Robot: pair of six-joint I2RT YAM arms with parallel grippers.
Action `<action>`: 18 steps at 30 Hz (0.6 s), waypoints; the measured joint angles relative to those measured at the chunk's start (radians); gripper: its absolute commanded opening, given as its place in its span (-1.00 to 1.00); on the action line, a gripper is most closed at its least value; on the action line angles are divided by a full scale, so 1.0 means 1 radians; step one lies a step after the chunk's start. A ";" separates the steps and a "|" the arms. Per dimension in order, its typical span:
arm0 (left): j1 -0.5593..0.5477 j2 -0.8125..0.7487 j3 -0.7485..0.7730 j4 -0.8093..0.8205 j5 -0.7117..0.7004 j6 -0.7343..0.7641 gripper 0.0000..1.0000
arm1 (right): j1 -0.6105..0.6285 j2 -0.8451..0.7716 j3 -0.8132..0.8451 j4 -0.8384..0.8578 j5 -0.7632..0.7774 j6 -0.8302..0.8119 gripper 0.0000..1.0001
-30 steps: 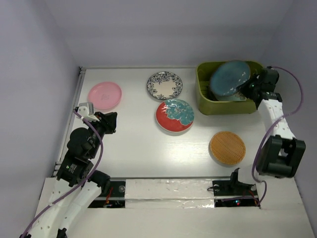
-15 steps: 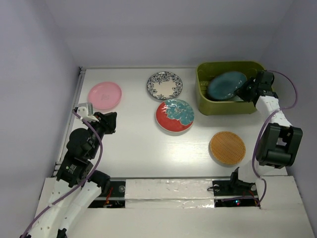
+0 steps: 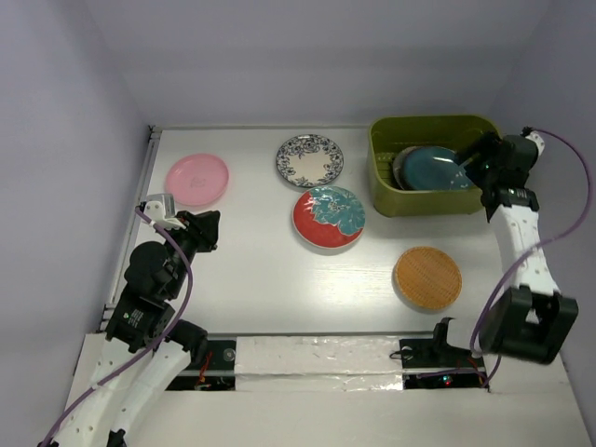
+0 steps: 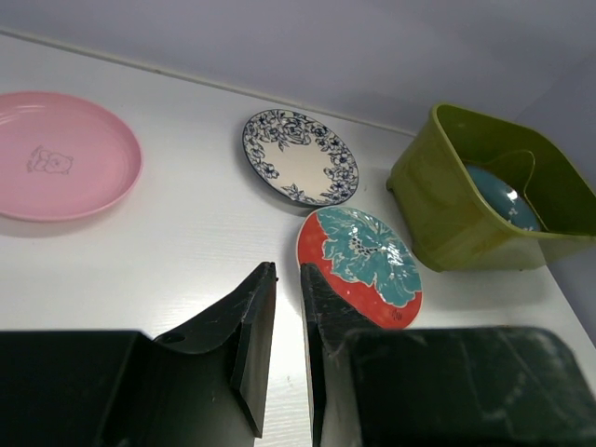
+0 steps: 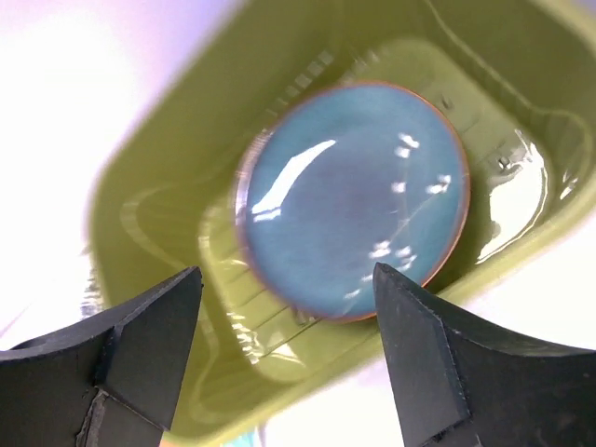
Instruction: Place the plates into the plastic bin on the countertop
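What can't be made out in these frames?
- Top view: the dark teal plate covers whatever lies under it in the plastic bin; count unclear.
- Right wrist: blur smears the bin's base.
- Left wrist: the bin's wall hides most of that plate; the orange-brown plate does not show.

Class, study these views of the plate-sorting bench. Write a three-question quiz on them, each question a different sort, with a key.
1. True or false: the dark teal plate lies inside the plastic bin.
2. How many plates lie on the countertop, outside the bin?
3. The right end effector is: A) shut on a plate; B) open above the bin; C) resting on the countertop.
Key: 1 true; 2 four (pink plate, patterned plate, red plate, orange-brown plate); 3 B.
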 measured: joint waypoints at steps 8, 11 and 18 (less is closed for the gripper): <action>0.000 0.000 0.000 0.000 0.006 -0.003 -0.84 | 0.163 -0.420 -0.272 0.132 -0.023 0.089 -1.00; 0.000 0.000 0.000 0.000 0.008 -0.003 -0.96 | 0.376 -0.513 -0.448 0.186 -0.010 0.186 -1.00; 0.000 0.000 0.000 0.000 0.014 -0.003 -1.00 | 0.726 -0.482 -0.767 0.270 0.112 0.459 -0.23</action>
